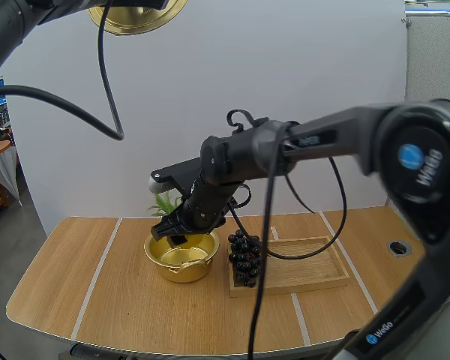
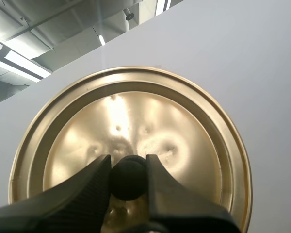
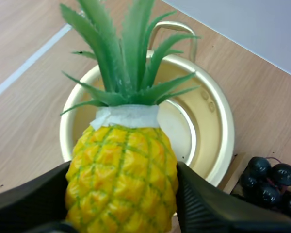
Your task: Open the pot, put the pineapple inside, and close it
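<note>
The gold pot (image 1: 178, 259) stands open on the table, left of the tray. My right gripper (image 1: 177, 229) hangs just above its rim, shut on a yellow pineapple (image 3: 121, 170) whose green leaves (image 1: 165, 203) point to the back. In the right wrist view the pot's rim (image 3: 218, 141) lies beyond the fruit. High at the left, my left gripper (image 2: 128, 161) is shut on the black knob (image 2: 128, 180) of the gold lid (image 1: 139, 16), which it holds far above the table; the lid's face (image 2: 136, 126) tilts toward the camera.
A wooden tray (image 1: 304, 268) sits right of the pot, with a bunch of dark grapes (image 1: 244, 257) at its left end, close to the pot. Those grapes (image 3: 269, 183) also lie beside the pot in the right wrist view. A round hole (image 1: 398, 247) marks the table's right side.
</note>
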Controlling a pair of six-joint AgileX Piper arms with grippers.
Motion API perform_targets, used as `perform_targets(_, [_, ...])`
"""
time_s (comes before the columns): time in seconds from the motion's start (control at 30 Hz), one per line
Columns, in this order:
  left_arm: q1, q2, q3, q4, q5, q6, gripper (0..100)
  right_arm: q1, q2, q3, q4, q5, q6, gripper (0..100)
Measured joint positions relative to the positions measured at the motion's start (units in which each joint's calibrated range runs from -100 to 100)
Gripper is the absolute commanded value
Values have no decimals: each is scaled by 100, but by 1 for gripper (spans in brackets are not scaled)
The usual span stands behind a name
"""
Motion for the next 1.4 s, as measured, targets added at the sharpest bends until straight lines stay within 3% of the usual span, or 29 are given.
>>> perform_targets(0.3, [0,0,0,0,0,0,1,-190,1117,-820,-38,324,86,0])
perform_targets(0.7, [0,0,-3,0,0,0,1,-190,1969,-1063,-38,398,86,0])
perform_targets(1.3, [0,0,-3,0,0,0,1,-190,2249,-1116,201,389,-110,0])
perform_targets(1.33, [0,0,-3,0,0,0,1,-190,2249,-1116,222,386,-153,3])
perform_targets(1.4, [0,0,-3,0,0,0,1,-190,2249,-1116,340,453,-264,28])
